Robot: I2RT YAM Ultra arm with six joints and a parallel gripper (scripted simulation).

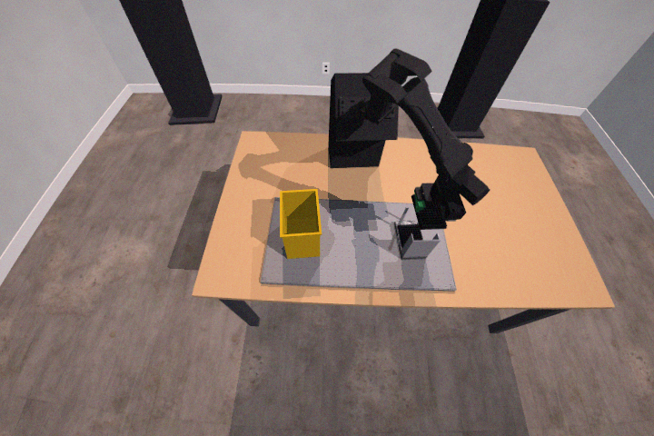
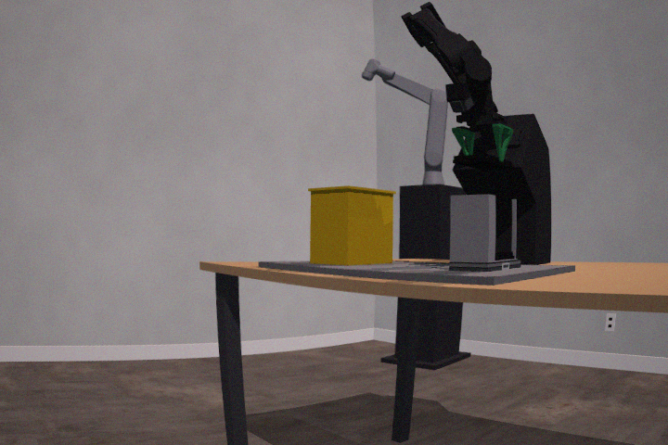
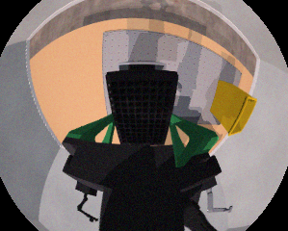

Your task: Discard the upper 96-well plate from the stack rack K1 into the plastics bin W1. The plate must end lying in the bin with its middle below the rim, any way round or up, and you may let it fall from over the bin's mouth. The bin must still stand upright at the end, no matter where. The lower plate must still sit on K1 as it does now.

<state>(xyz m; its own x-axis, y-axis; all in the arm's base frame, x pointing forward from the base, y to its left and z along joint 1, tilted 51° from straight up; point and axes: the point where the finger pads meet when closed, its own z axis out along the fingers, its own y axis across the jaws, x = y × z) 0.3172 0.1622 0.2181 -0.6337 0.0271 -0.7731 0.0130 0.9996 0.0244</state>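
Hanging above the grey rack [image 2: 471, 225], the gripper [image 2: 482, 152] has its green fingers [image 2: 466, 140] spread wide and clamped on the dark well plate [image 3: 144, 106], which fills the gap between them from side to side. In the wrist view the plate shows as a black gridded slab running straight out from the hand, with one green finger pressed against each of its long edges. From the side, the plate [image 2: 484, 175] sits directly beneath the fingers and above the top of the rack; whether it touches the rack cannot be told. In the overhead view the plate [image 1: 431, 215] lies just behind the rack [image 1: 416, 242], at the end of the black arm [image 1: 440, 138] that reaches out from its dark pedestal [image 1: 356, 149]. The yellow bin [image 1: 300, 222] stands upright at the other end of the grey mat [image 1: 359, 267], well apart from the hand, its mouth open upward. The mat lies on an orange table [image 1: 518, 246]. The lower plate is hidden inside the rack and cannot be made out. A pale grey arm [image 2: 433, 125] stands in the background on its own dark stand.
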